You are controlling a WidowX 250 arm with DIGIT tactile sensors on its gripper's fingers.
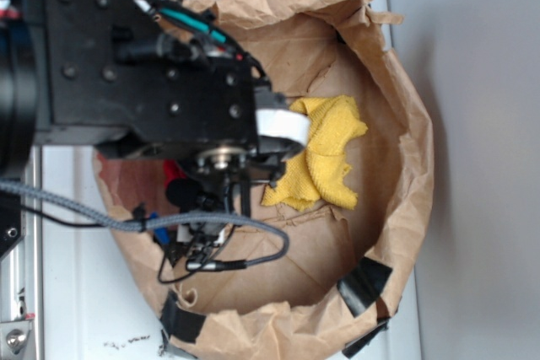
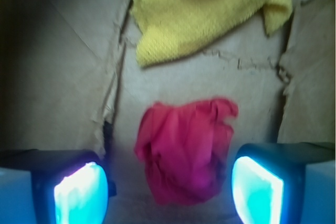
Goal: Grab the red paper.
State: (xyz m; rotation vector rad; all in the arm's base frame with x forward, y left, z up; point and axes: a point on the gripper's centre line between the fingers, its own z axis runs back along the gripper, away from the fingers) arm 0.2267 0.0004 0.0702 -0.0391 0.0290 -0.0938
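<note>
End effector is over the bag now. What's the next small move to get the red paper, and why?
Probably lower straight down, then close. In the wrist view the red paper lies between the two open fingers of the end effector, apparently not yet touched, and the yellow cloth lies apart from it. How far above the brown paper bag floor it hangs is unclear, so descend slowly.

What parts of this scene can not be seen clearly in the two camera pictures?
- Red paper: in the exterior view the arm covers nearly all of it.
- Gripper: the wrist view's bottom edge cuts off the fingertips, so whether they touch the paper is unclear; in the exterior view the arm's body hides the jaws.
- Yellow cloth: the wrist view's top edge cuts it off.
- Brown paper bag: the arm hides its left floor.
</note>
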